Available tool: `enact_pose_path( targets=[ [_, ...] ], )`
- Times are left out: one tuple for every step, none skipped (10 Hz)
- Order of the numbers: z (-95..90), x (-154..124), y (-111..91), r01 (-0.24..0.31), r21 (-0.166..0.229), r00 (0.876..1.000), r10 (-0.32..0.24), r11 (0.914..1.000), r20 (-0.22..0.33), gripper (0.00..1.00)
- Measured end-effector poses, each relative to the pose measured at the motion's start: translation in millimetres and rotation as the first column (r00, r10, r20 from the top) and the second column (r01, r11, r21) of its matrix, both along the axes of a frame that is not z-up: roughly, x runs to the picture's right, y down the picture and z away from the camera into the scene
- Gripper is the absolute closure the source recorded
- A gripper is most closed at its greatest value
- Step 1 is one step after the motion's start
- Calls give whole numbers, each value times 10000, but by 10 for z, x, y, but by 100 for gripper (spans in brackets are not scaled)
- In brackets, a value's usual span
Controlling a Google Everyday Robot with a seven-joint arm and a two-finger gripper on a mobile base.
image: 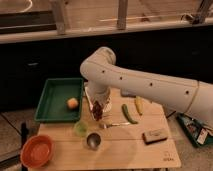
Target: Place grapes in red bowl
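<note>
You are looking at the gripper (pixel 96 106) hanging over the middle of the wooden table (pixel 127 156), just off the front right corner of the green tray (pixel 56 95), and it is pinching the grapes (pixel 97 114). The dark cluster is hanging between its tips with its long axis running up and down. I cannot tell whether the bunch is riding clear of the tabletop or touching it. The relation you are working from is this: the red bowl (pixel 37 151) is sitting at about 8 o'clock from the gripper, well apart from it, at the near left corner of the table. There is only the one arm, so the carry is going to it. In my judgement you are facing a sweep down and to the left. The small green cup (pixel 80 129) is standing at 7 o'clock, nearly on that line, with the metal cup (pixel 93 140) at 6 o'clock just beside it, so you are likely needing height over both before lowering. The orange fruit (pixel 73 103) is lying in the tray at 9 o'clock, off the path.
</note>
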State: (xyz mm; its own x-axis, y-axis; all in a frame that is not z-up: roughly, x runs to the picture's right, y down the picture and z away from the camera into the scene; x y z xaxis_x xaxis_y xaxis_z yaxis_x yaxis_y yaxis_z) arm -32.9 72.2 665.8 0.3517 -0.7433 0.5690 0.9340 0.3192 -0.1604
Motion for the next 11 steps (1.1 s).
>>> enact_pose_path(
  targets=[
    [17, -44, -18, 81, -16, 9999, -81, 10000, 80, 97],
    [39, -68, -46, 180, -21, 9997, -180, 9998, 142, 97],
    [52, -82, -62, 197, -13, 9997, -197, 9998, 176, 97],
    [85, -65, -107, 220, 10, 9995, -220, 9998, 238, 97],
    [111, -40, -149, 231, 2, 9994, -231, 9997, 272, 97],
    [149, -35, -195, 266, 21, 9991, -266, 9996, 335, 97],
    [181, -33, -237, 355, 49, 9986, -357, 9994, 387, 97],
    [191, -46, -252, 437, 47, 9981, -438, 9990, 435, 97],
    [204, -60, -275, 506, 33, 9975, -507, 9987, 491, 97],
    [233, -72, -330, 606, 77, 9966, -609, 9981, 554, 97],
    [256, -87, -363, 668, 72, 9958, -672, 9977, 628, 97]
  ],
)
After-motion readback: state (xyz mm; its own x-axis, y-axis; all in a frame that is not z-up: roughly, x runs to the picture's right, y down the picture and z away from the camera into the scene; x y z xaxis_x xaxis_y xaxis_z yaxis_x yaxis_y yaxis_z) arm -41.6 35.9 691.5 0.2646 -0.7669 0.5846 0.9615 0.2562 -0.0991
